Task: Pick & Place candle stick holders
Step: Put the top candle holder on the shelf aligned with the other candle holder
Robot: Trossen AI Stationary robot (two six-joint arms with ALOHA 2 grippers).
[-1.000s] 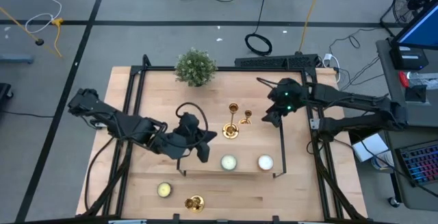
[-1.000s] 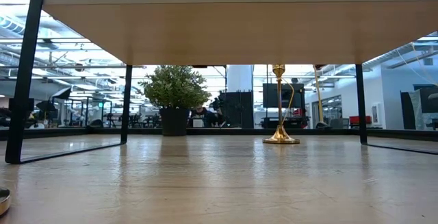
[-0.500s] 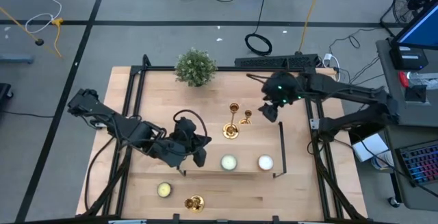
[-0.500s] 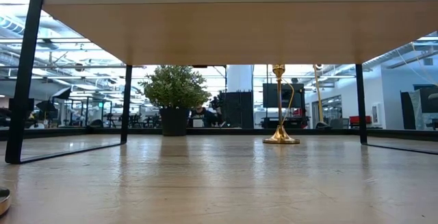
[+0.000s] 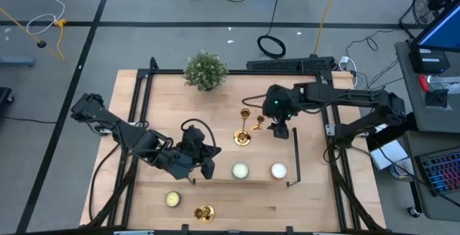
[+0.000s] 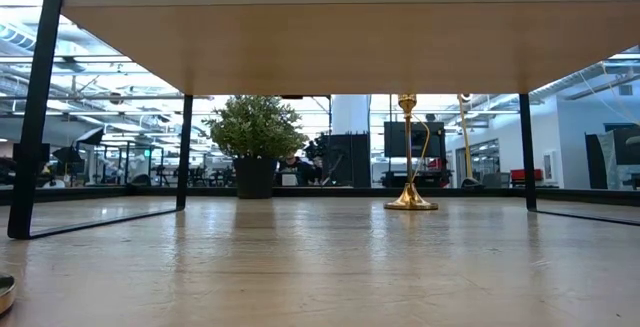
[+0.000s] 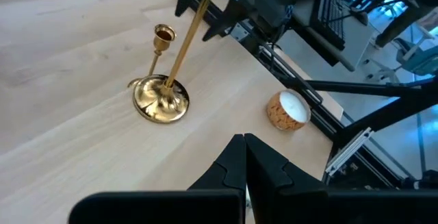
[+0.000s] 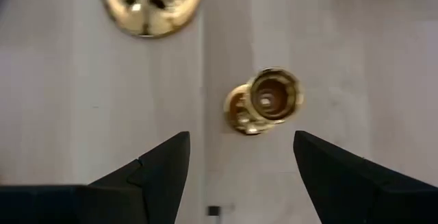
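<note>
Two gold candle stick holders stand on their round bases mid-table: a tall one [image 5: 243,128] [image 7: 164,97] and a short one [image 5: 259,124] [image 8: 263,101] to its right. A third [image 5: 204,212] sits near the table's front edge. My right gripper [image 5: 279,128] [image 8: 239,176] is open and points steeply down, just right of and above the short holder, touching nothing. My left gripper [image 5: 208,167] [image 7: 245,159] hangs shut and empty, left of and nearer than the tall holder.
A bushy green plant [image 5: 205,70] stands at the far side. Two white candles [image 5: 239,169] [image 5: 278,169] sit on a low wooden shelf [image 6: 330,37] with black legs. A pale yellow candle [image 5: 172,199] lies near the front edge.
My right gripper has swung toward the table's left, rising a little and rolling about its own axis, and now hangs by the short holder. My left gripper has drifted slightly toward the near edge, still shut. The holders have not moved.
</note>
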